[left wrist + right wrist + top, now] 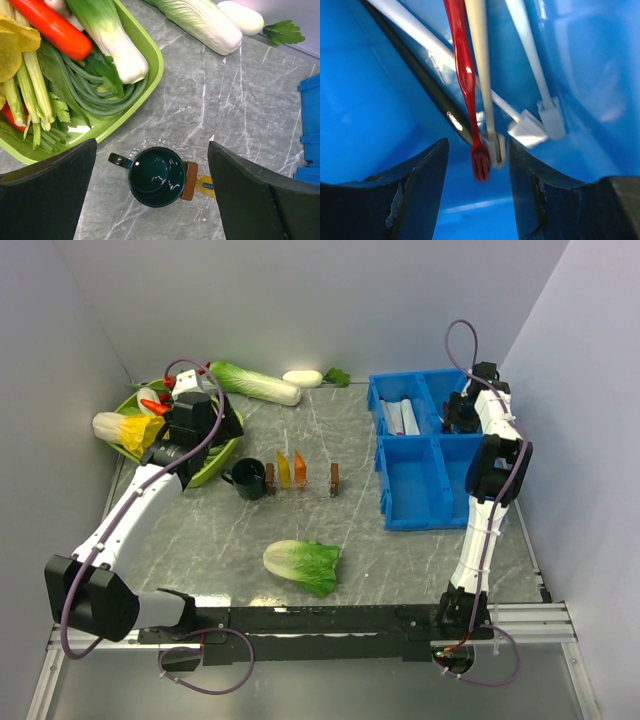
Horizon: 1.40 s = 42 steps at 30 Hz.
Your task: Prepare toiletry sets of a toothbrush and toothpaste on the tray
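Toothbrush pick-up at the blue bin (415,490), far right of the surface (400,560). The right hand (477,145) hangs low inside a rear compartment with its jaws apart and nothing clamped. Between them lie the heads of a red toothbrush (462,70) and a pale toothbrush (479,60), side by side and apparently touching. Two white brushes (527,50) and a black handle (420,75) lie crossed close by in the same compartment. The toothpaste is well apart from the bin: a yellow tube (282,470) and an orange tube (300,470) stand close together on the clear tray (150,143) at mid-surface, next to a dark green mug (156,176). No brush is seen on that tray, so the sets appear not yet begun on the brush side. The left hand (152,150) hovers near the mug with its jaws wide apart, holding nothing, over the edge of the green dish (150,65) of vegetables. The step in hand is judged to be the grasp of one brush. The next move calls for closing on a single handle, which may need a slight sideways shift, since two heads sit in the gap and both could be caught. The brush would then be lifted clear of the crossed handles and carried across to the tubes.
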Each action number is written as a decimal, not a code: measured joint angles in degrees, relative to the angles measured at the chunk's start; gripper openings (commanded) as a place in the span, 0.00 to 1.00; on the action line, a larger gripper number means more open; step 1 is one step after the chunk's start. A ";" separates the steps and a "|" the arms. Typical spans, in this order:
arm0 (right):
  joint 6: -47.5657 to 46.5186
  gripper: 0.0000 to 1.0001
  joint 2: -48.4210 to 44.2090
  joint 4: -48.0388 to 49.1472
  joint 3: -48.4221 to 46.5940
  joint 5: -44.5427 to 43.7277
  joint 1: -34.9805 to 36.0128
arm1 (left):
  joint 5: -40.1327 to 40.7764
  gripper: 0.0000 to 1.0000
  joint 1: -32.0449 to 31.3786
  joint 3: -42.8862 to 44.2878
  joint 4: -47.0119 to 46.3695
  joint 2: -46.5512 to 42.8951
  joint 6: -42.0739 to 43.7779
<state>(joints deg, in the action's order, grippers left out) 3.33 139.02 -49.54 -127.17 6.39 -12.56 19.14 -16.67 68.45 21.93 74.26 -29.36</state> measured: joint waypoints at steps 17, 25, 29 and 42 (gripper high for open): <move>-1.79 0.00 4.24 -1.92 -2.71 -3.98 2.93 | 1.97 0.96 0.00 2.93 0.24 4.44 0.04; -1.95 0.00 -0.94 -2.51 -0.66 -2.89 2.45 | 1.44 0.97 0.00 5.29 0.24 7.74 0.63; -1.66 0.00 -4.66 -3.78 -2.10 -0.55 0.68 | 0.98 0.96 0.02 5.29 0.28 8.00 0.90; -1.27 0.00 -9.42 -4.81 1.14 5.51 -3.45 | -0.92 0.96 0.04 5.29 0.24 7.98 1.29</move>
<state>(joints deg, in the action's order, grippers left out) 2.07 129.60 -54.35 -126.04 11.90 -16.01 18.22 -16.62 73.73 22.17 82.24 -28.08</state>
